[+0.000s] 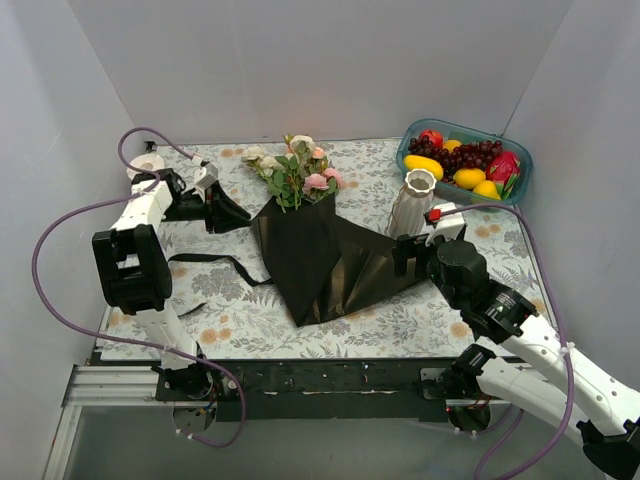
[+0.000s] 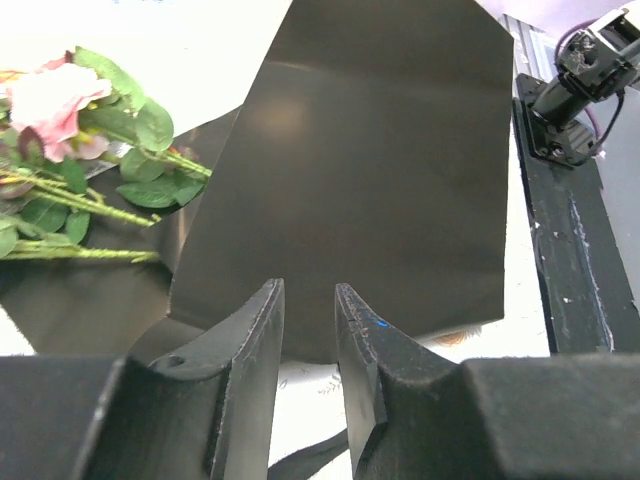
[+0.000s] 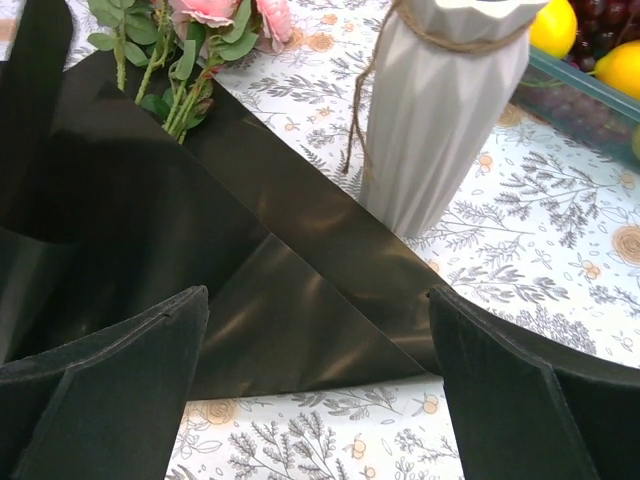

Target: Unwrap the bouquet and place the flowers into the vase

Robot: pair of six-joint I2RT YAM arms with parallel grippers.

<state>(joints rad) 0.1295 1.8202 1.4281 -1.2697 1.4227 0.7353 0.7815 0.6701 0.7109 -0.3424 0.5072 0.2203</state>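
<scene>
Under black wrapping paper [image 1: 300, 262] flower stems [image 3: 178, 100] hide; left jaws barely parted, right jaws wide.

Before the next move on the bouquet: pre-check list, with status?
1. Ribbon off the bundle: ok, it lies loose on the table.
2. Wrapping paper opened flat: not ok, one panel stands up.
3. Flowers free to pick: cannot tell, the lower stems are hidden by the paper.
4. Vase upright, mouth clear: ok.
5. Left gripper empty: ok, jaws slightly apart, nothing between.
6. Right gripper ready: ok, wide open over the paper's corner, close beside the vase.
</scene>
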